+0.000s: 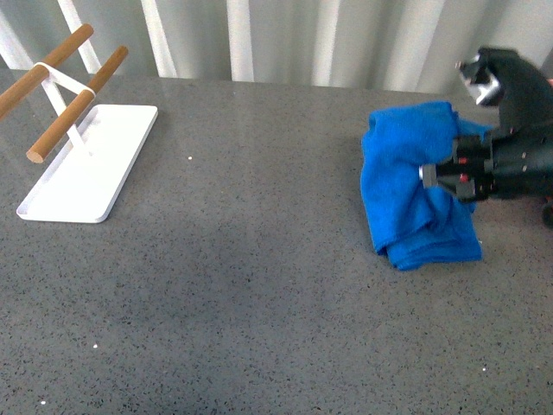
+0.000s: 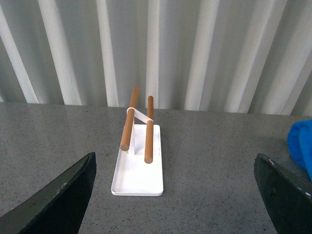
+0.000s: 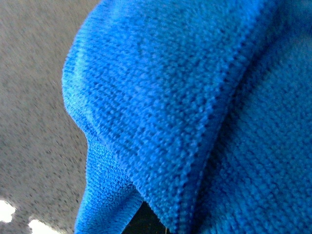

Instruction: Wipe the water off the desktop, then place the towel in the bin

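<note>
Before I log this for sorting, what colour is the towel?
The towel is plain royal blue, with no pattern; it shows best in the right wrist view.

I see the towel (image 1: 415,186) in bright royal blue, its pile in fine rows. The desktop (image 1: 242,285) reads dark grey with fine black and white speckles. The tray (image 1: 86,186) is plain white, its rods (image 1: 73,117) warm brown. The wall (image 1: 285,39) shows white and grey vertical stripes. The right gripper (image 1: 432,175) is black with grey parts.

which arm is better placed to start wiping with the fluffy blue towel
Right. The right gripper is at the bright blue fluffy towel, which fills its wrist view; the left gripper hangs open facing the flat white tray.
</note>
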Motion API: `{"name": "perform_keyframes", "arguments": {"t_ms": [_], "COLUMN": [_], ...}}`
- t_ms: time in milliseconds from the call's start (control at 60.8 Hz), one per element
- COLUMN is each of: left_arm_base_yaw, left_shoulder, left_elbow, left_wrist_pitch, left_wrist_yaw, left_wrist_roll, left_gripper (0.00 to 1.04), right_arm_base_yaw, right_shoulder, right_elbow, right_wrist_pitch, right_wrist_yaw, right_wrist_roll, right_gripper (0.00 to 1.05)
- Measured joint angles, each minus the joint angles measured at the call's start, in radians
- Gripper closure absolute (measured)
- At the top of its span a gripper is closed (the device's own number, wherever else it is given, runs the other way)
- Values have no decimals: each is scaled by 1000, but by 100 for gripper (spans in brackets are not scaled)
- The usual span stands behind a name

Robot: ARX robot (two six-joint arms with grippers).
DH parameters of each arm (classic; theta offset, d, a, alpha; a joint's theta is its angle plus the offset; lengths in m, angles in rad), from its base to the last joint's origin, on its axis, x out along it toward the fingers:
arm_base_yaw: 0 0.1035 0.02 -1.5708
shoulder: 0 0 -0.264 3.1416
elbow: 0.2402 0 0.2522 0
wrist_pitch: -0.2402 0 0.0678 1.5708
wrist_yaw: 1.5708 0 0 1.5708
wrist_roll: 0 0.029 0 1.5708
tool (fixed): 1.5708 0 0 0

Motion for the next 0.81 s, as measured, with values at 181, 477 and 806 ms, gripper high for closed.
{"name": "perform_keyframes", "arguments": {"t_ms": [181,477,806], "left_arm_base_yaw": [0,0,0], "left_shoulder": [0,0,0], "left_elbow": [0,0,0], "left_wrist_pitch": [0,0,0], "left_wrist_yaw": [0,0,0], "left_wrist_roll": [0,0,0], "left_gripper": [7,7,7], "right_arm_base_yaw": [-21,-93,-145], "right_shoulder": [58,91,164], "right_elbow": [-13,-36,85], "right_wrist_pitch": [27,59,14], "right_wrist_yaw": [-4,18,95], "right_wrist_roll": [5,-28,-100], "right_gripper": [101,101,101]}}
